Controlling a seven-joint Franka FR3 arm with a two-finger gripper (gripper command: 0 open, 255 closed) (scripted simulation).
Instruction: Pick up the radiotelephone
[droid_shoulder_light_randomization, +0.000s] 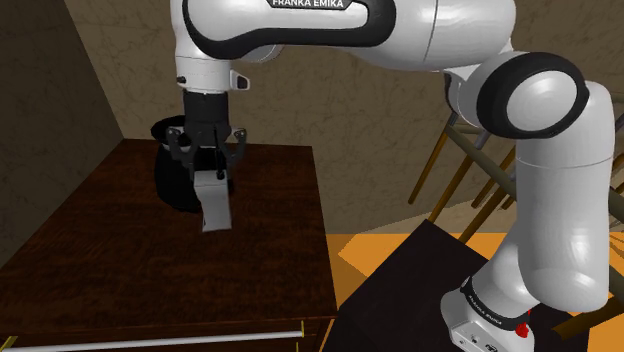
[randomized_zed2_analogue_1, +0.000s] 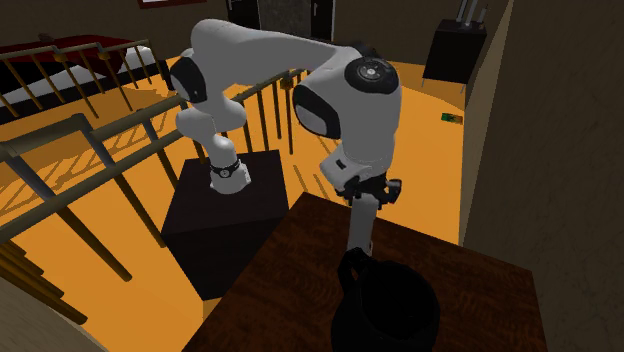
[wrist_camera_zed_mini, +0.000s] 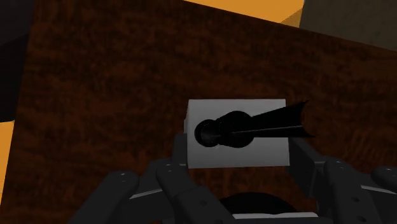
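Two fingers (wrist_camera_zed_mini: 179, 153) of the gripper (droid_shoulder_light_randomization: 209, 170) clamp the grey phone (droid_shoulder_light_randomization: 213, 207) by its sides, over the wooden table (droid_shoulder_light_randomization: 120, 260), near a black pot (randomized_zed2_analogue_1: 395, 305).

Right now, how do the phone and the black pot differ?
The phone is a grey, flat slab; the pot is black and rounded. The phone is slim, the pot much wider. The phone hangs nearly upright, clasped in the gripper; the pot stands on the table, touched by nothing. Shared: both are at the same end of the dark wooden table.
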